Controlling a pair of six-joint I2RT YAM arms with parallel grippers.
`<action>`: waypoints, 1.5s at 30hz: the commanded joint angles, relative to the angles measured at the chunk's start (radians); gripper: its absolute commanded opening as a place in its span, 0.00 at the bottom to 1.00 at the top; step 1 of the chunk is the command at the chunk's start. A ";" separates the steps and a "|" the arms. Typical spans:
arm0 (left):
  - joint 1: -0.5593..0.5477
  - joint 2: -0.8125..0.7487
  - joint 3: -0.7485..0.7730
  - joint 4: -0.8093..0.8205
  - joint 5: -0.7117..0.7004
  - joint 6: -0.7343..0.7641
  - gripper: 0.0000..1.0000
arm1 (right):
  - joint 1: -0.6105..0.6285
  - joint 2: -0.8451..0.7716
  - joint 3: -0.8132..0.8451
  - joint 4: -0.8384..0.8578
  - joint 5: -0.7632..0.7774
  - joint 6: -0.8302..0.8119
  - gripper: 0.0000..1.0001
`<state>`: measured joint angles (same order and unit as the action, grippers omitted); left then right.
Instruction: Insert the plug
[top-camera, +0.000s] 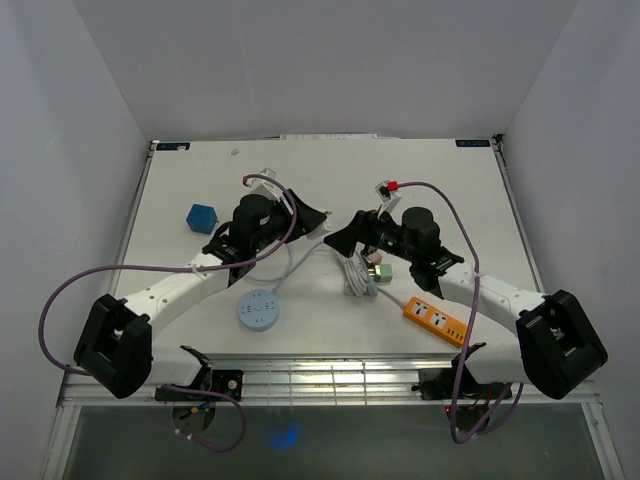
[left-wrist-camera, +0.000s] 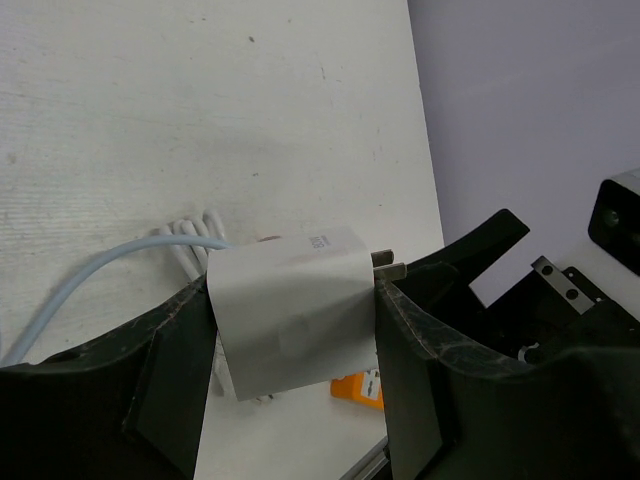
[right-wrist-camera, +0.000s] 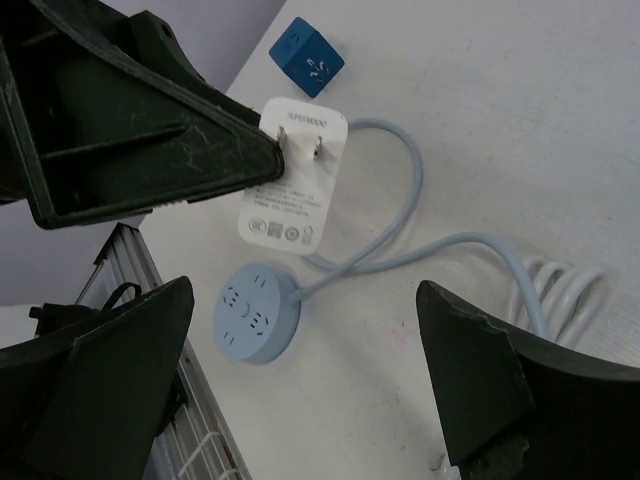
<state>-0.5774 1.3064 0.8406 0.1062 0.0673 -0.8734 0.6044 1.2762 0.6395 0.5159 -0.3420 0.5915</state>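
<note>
A white plug (left-wrist-camera: 290, 310) with two metal prongs (left-wrist-camera: 388, 265) is clamped between the black fingers of my left gripper (left-wrist-camera: 290, 335), held above the table. In the right wrist view the same plug (right-wrist-camera: 293, 190) hangs from the left gripper's finger (right-wrist-camera: 150, 130), and behind it a pale blue cable (right-wrist-camera: 400, 200) runs to a round blue socket (right-wrist-camera: 256, 312) lying face up on the table. My right gripper (right-wrist-camera: 300, 370) is open wide beside the plug with nothing between its fingers. From the top, the left gripper (top-camera: 315, 215) and right gripper (top-camera: 345, 238) face each other mid-table, with the round socket (top-camera: 260, 311) nearer the front.
An orange power strip (top-camera: 437, 321) lies front right. A bundled white cable (top-camera: 355, 275) and a green and pink adapter (top-camera: 378, 270) sit under the right arm. A blue cube (top-camera: 202, 218) rests at the left. A metal grille (top-camera: 330, 380) edges the table's front.
</note>
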 joint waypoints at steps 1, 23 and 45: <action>-0.025 0.007 0.031 0.070 -0.021 -0.027 0.48 | 0.017 0.026 0.072 0.088 0.014 0.010 0.97; -0.062 0.010 0.069 0.041 -0.001 -0.111 0.50 | 0.037 0.104 0.092 0.137 0.129 -0.015 0.75; -0.036 0.016 0.184 -0.158 0.066 -0.079 0.98 | 0.041 0.046 -0.012 0.248 0.113 -0.027 0.08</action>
<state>-0.6289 1.3514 0.9588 -0.0040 0.0986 -0.9955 0.6472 1.3697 0.6388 0.7124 -0.2302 0.5846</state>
